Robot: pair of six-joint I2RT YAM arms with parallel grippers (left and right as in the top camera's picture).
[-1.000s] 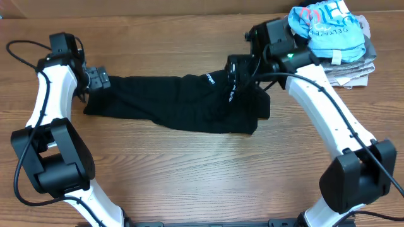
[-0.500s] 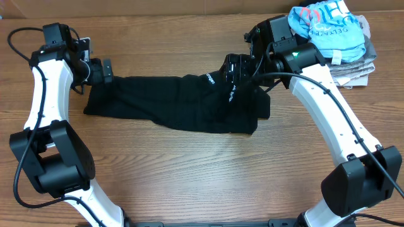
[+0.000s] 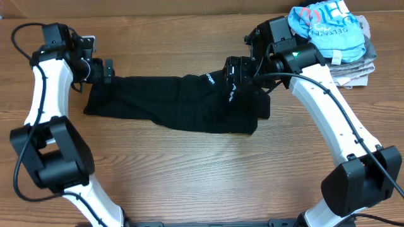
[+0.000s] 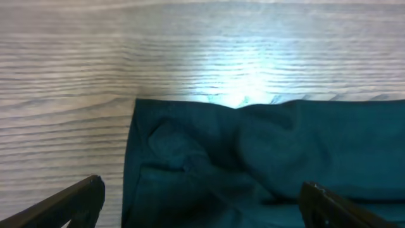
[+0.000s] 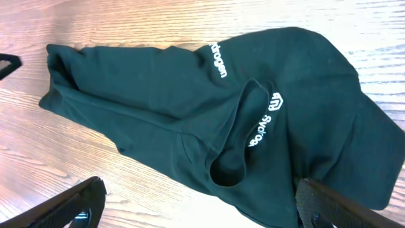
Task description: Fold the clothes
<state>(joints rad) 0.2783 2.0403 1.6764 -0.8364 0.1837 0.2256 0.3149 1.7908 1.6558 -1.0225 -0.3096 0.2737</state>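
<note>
Firstly, bench (image 3: 189, 176): the bare wood gives the fabric a flat place to be smoothed and folded. Its near edge is cut off behind the arm bases.
Clothes (image 3: 183, 107): the one black garment lies across the middle of the bench between the two arms, long side running left to right. It is rumpled, with the collar opening facing up toward its right end. I judge it is laid this way so each arm can reach one end. Sleeves and hem are hard to tell apart, black on black, and the right wrist view crops its right edge.
Side pile: a light-blue shirt (image 3: 328, 28) sits on grey and beige folded garments (image 3: 356, 66) at the far right corner, apart from the black cloth. It is probably set aside from the working area. How many pieces lie underneath cannot be told.
Left claw (image 3: 106, 71): it is spread wide, empty, at the garment's far-left corner. In its wrist view the cloth's left edge lies between the fingers, which looks like a line-up for pinching that corner. Whether the tips touch the cloth cannot be told.
Right claw (image 3: 235, 69): it is released wide and holds nothing, hovering over the upper right part near the collar. From overhead its outline merges with the black fabric.
White print (image 5: 262, 120): lettering runs along the collar, but it is too small to read with confidence.
</note>
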